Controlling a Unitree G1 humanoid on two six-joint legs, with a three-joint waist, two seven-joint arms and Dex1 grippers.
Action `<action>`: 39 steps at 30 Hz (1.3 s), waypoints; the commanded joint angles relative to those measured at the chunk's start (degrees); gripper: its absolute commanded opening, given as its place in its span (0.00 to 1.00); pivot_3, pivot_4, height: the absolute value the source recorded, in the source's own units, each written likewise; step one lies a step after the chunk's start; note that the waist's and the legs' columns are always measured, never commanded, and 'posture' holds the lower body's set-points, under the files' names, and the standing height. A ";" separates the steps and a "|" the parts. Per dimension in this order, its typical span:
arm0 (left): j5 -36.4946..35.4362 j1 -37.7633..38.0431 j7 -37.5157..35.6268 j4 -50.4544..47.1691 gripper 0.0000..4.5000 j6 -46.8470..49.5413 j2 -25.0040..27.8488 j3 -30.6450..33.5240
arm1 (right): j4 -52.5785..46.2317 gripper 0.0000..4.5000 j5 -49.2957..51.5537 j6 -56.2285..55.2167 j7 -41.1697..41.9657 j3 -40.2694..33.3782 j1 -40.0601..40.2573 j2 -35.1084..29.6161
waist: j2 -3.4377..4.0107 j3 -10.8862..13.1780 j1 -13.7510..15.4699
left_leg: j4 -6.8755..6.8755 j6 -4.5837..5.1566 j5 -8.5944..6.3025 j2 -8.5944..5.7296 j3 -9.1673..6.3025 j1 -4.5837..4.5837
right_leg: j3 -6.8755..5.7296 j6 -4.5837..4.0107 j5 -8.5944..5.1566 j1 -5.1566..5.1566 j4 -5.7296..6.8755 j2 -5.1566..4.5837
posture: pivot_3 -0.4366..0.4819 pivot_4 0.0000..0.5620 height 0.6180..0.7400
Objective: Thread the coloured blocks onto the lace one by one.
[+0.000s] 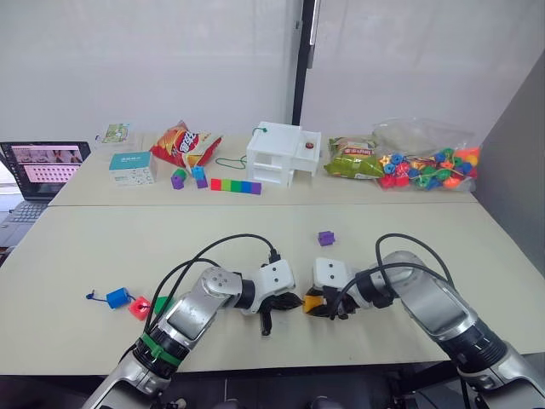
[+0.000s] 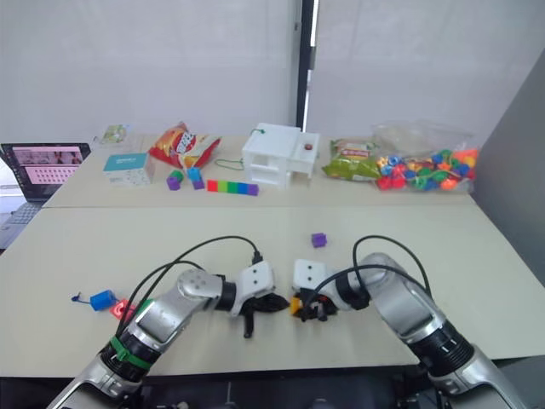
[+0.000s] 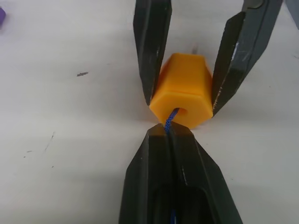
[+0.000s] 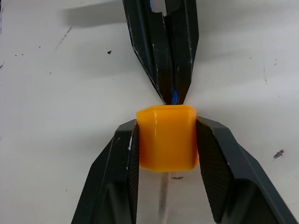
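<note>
Near the table's point(image 1: 102, 247) front edge, the right gripper point(image 4: 167, 140) clamps the yellow-orange block point(image 4: 167, 137) while the left gripper point(image 3: 172, 133), pinched on the lace point(image 3: 169, 122), feeds it into the block's hole.

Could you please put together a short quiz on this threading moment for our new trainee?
1. True or false: the right gripper is shut on the orange block.
2. What does the left gripper hold at the hole of the orange block? A) a green cord B) the blue lace C) nothing
3. Fill in: the loose cube still lying alone on the table beyond the two grippers is ____.

Key
1. True: its two fingers press the block's opposite sides.
2. B: the lace is pinched between the shut fingers and enters the hole.
3. Purple.
</note>
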 commanded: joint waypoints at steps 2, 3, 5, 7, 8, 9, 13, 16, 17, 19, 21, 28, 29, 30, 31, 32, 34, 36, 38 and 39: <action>-2.80 -0.70 -1.82 -4.63 0.40 1.19 0.76 1.71 | 0.24 0.51 0.48 0.82 -0.95 1.43 1.31 0.71 | 0.00 0.00 -0.01 | 0.00 0.00 0.00 0.01 0.00 -0.01 | 0.00 0.00 0.00 -0.02 0.00 0.02 | 0.48 0.27 1.00; -3.02 -0.64 -2.26 -5.40 0.47 1.52 1.36 1.79 | 0.03 0.58 0.63 0.86 -1.01 1.31 1.41 0.62 | 0.01 0.02 0.02 | 0.00 0.00 0.00 0.00 -0.01 -0.04 | -0.01 0.00 0.00 -0.05 0.01 0.01 | 0.48 0.27 1.00; -2.82 -0.73 -2.32 -6.48 0.61 1.98 2.46 1.80 | -0.35 0.73 0.93 0.74 -1.22 0.90 1.81 0.26 | 0.04 0.03 0.07 | -0.01 0.00 0.00 -0.01 0.00 -0.17 | 0.03 0.00 0.00 -0.17 0.02 -0.02 | 0.48 0.27 1.00; -2.45 -0.88 -2.10 -6.98 0.76 1.99 2.99 1.47 | -0.55 0.88 1.18 0.73 -1.62 0.42 2.10 0.03 | 0.05 0.04 0.13 | -0.02 0.00 0.00 -0.01 0.00 -0.18 | 0.01 0.00 0.00 -0.18 0.00 0.00 | 0.48 0.27 1.00; -2.47 -0.99 -1.97 -7.16 0.84 2.17 2.98 1.32 | -0.64 0.96 1.32 0.64 -1.68 0.21 2.20 -0.18 | 0.05 0.04 0.18 | -0.02 0.00 0.00 -0.01 0.00 -0.19 | 0.01 0.00 0.00 -0.19 0.00 0.00 | 0.48 0.27 1.00; -2.48 -1.17 -1.79 -7.22 0.91 2.32 2.83 1.15 | -0.69 1.00 1.48 0.47 -1.80 -0.10 2.30 -0.35 | 0.05 0.05 0.28 | -0.03 0.00 0.00 -0.01 0.00 -0.20 | 0.00 0.01 0.00 -0.20 0.00 0.00 | 0.48 0.27 1.00; -1.96 -2.13 -1.32 -6.69 0.99 2.72 1.87 -0.11 | -1.91 1.00 2.87 0.30 -2.02 -2.40 2.77 -1.49 | 0.04 0.06 0.73 | -0.01 0.00 0.00 -0.04 0.00 -0.24 | -0.01 0.01 0.00 -0.19 -0.03 0.00 | 0.48 0.27 1.00; -0.75 -4.63 0.49 -3.90 0.99 3.99 -1.33 -2.07 | -4.12 1.00 6.25 0.16 -0.87 -6.64 4.68 -4.36 | 0.09 0.11 1.57 | 0.05 0.01 0.00 -0.10 0.00 -0.29 | -0.03 0.04 0.01 -0.19 -0.04 0.01 | 0.48 0.27 1.00; -0.30 -5.32 1.53 -3.05 0.99 4.05 -2.47 -2.27 | -4.27 1.00 6.81 -0.26 -0.74 -7.75 5.26 -5.25 | 0.08 0.11 1.69 | 0.09 0.01 0.00 -0.11 -0.01 -0.33 | -0.03 0.06 0.02 -0.18 -0.05 0.02 | 0.48 0.27 1.00; -0.45 -5.88 1.43 -2.94 0.99 4.79 -3.41 -2.91 | -4.32 1.00 8.16 -0.72 -0.67 -9.75 6.39 -6.48 | 0.08 0.11 1.55 | 0.14 0.02 0.00 -0.12 0.00 -0.41 | -0.02 0.12 0.06 -0.19 -0.11 0.07 | 0.48 0.27 1.00; 0.15 -6.17 1.30 -2.67 0.99 5.03 -4.17 -4.54 | -3.85 1.00 10.03 -1.62 -0.43 -12.78 8.26 -7.71 | 0.07 0.12 1.41 | 0.14 0.03 0.00 -0.11 0.01 -0.43 | -0.01 0.13 0.06 -0.21 -0.12 0.13 | 0.48 0.27 1.00; 3.17 -7.30 2.77 1.25 0.94 4.47 -5.73 -7.86 | -1.98 1.00 12.82 -4.90 -0.39 -17.76 13.27 -10.61 | 0.07 0.12 1.20 | 0.13 0.03 0.00 -0.06 0.01 -0.43 | 0.05 0.13 0.05 -0.22 -0.12 0.26 | 0.48 0.27 1.00; 3.57 -7.40 2.74 1.64 0.87 4.22 -5.72 -8.13 | -1.88 1.00 12.74 -5.21 -0.47 -17.69 13.55 -10.82 | 0.07 0.12 1.27 | 0.13 0.04 0.00 -0.05 0.01 -0.42 | 0.06 0.13 0.05 -0.22 -0.11 0.27 | 0.48 0.27 1.00; 3.79 -7.44 2.68 1.80 0.82 4.08 -5.71 -8.24 | -1.85 1.00 12.74 -5.42 -0.53 -17.58 13.65 -10.95 | 0.07 0.12 1.28 | 0.14 0.04 0.00 -0.05 0.00 -0.42 | 0.05 0.13 0.05 -0.21 -0.11 0.28 | 0.48 0.27 1.00; 3.83 -7.44 2.63 1.90 0.75 3.99 -5.78 -8.22 | -1.77 1.00 12.73 -5.53 -0.77 -17.52 13.67 -10.94 | 0.07 0.12 1.28 | 0.15 0.04 0.00 -0.05 0.01 -0.41 | 0.06 0.13 0.05 -0.21 -0.11 0.28 | 0.48 0.27 1.00; 3.82 -7.43 2.59 1.99 0.66 3.91 -5.83 -8.14 | -1.68 1.00 12.75 -5.57 -0.95 -17.47 13.61 -10.89 | 0.07 0.12 1.28 | 0.16 0.04 0.00 -0.06 0.01 -0.42 | 0.06 0.13 0.04 -0.21 -0.11 0.27 | 0.48 0.27 1.00; 3.29 -7.44 1.53 2.23 0.51 3.42 -6.02 -8.24 | -1.77 1.00 12.70 -5.65 -1.26 -16.93 13.57 -10.51 | 0.07 0.12 1.29 | 0.16 0.04 0.00 -0.06 0.01 -0.42 | 0.07 0.14 0.04 -0.21 -0.10 0.27 | 0.48 0.27 1.00; 3.02 -7.27 0.62 2.02 0.37 3.00 -5.91 -8.37 | -1.75 1.00 12.59 -5.88 -1.57 -16.35 13.49 -10.12 | 0.07 0.12 1.29 | 0.16 0.04 0.00 -0.06 0.01 -0.42 | 0.07 0.14 0.04 -0.21 -0.10 0.27 | 0.48 0.27 1.00; 3.07 -7.05 0.15 1.68 0.29 2.77 -5.68 -8.38 | -1.70 1.00 12.43 -6.06 -1.94 -15.70 13.29 -9.57 | 0.07 0.12 1.33 | 0.16 0.04 0.00 -0.06 0.01 -0.42 | 0.06 0.14 0.04 -0.21 -0.10 0.27 | 0.48 0.27 1.00; 3.18 -6.96 -0.03 1.61 0.29 2.66 -5.53 -8.36 | -1.69 1.00 12.28 -6.04 -2.16 -15.27 13.12 -9.22 | 0.07 0.12 1.33 | 0.16 0.03 0.00 -0.06 0.01 -0.42 | 0.06 0.14 0.04 -0.21 -0.10 0.26 | 0.48 0.27 1.00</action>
